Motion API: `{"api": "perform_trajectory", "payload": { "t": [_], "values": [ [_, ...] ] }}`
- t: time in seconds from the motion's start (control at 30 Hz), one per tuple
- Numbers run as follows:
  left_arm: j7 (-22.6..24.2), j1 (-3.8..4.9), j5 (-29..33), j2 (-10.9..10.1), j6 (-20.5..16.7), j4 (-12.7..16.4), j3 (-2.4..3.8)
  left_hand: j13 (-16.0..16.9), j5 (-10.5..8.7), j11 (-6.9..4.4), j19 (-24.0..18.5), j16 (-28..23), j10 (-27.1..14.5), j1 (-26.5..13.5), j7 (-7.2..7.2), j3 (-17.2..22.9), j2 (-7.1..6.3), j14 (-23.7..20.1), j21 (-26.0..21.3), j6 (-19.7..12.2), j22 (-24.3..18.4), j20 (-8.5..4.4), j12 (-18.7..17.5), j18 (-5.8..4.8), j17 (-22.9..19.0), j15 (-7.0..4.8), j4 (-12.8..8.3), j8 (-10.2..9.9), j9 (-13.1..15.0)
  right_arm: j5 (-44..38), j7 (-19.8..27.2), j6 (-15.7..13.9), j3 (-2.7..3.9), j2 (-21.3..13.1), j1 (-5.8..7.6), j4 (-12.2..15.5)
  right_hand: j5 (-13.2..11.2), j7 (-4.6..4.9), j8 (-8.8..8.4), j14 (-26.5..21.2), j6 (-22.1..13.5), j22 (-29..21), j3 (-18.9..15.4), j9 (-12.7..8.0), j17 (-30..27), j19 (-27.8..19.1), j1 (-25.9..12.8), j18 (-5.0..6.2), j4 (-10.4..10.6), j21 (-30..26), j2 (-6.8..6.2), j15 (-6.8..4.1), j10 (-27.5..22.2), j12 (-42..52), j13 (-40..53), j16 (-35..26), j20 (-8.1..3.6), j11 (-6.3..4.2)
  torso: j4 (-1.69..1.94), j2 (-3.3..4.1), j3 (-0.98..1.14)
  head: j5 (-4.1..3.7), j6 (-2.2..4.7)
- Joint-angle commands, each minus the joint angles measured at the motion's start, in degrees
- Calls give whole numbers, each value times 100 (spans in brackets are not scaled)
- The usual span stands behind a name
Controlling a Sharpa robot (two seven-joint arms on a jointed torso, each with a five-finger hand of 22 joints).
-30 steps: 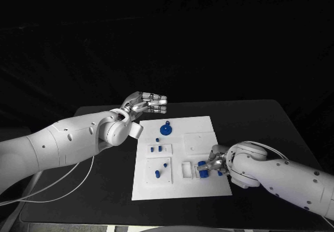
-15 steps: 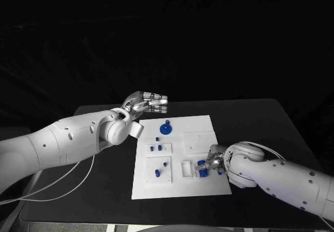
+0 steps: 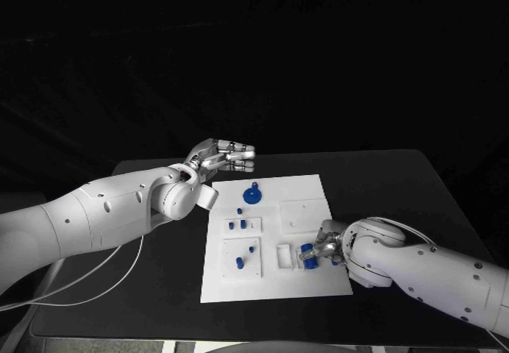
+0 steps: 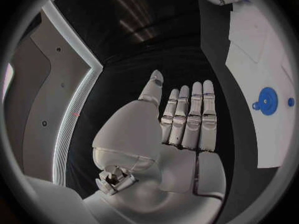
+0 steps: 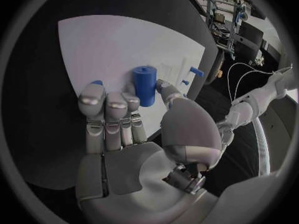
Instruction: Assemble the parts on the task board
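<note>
Blue parts are mostly seated around the white task board [image 3: 302, 193] already, and the right hand [image 3: 324, 251] is gripping a blue cylinder [image 5: 145, 85] at its near right side, while the left hand [image 3: 223, 157] hovers released over the surface, so not done yet I'd say.

The right hand [image 3: 326, 248] and its arm block the task board's [image 3: 302, 287] right edge. The left hand [image 3: 223, 156] hangs beyond the far left corner. The near edge lies bare.

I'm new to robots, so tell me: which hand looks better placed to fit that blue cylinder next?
The right hand: its fingers are already at the blue cylinder on the task board. The left hand is flat, beyond the board's far corner.
</note>
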Motion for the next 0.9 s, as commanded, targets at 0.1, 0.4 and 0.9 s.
{"api": "perform_trajectory", "payload": {
  "t": [0.1, 0.4, 0.9],
  "values": [
    [7, 0, 29, 4, 68, 1, 4, 0, 19, -3, 42, -4, -32, -11, 10, 19, -12, 1, 32, -10, -5, 1, -26, -26, 7, 50, 24, 23, -5, 368, -99, -412, -47, -129, -73, 98, 61, -42, -21, 11, 129, 573, 748, -4325, 14, 343, 108, 65, -845, 33, 352, -29, 7, 12, 6, -13, -11, -34, -8, -1, 1, 18, 10],
    [-1, 0, 11, 4, 79, 0, 3, 0, 30, -3, 43, -3, -34, -6, 14, 27, -11, 1, 34, -5, -17, 0, -27, -26, 6, 50, 17, 26, -5, 964, -19, -801, 96, -317, 0, 446, -145, -103, -19, 17, 289, 578, 560, -4355, 27, 344, 57, 47, -745, 77, 386, -44, 53, 30, -1, 3, -26, -58, -4, 1, -2, 35, 18],
    [-16, 1, 0, 8, 99, 5, 2, 0, 43, 0, 45, -4, -38, -14, 17, 31, -13, -1, 40, -4, -39, 0, -27, -25, 6, 52, 17, 24, -6, 1409, 86, -746, 260, -241, 77, 609, -411, -197, -16, 18, 537, 575, 32, -4361, 16, 337, 193, 12, -329, 65, 399, -69, 72, 1, -37, -20, -52, -94, -6, 3, -9, 73, 17]
  ]
}}
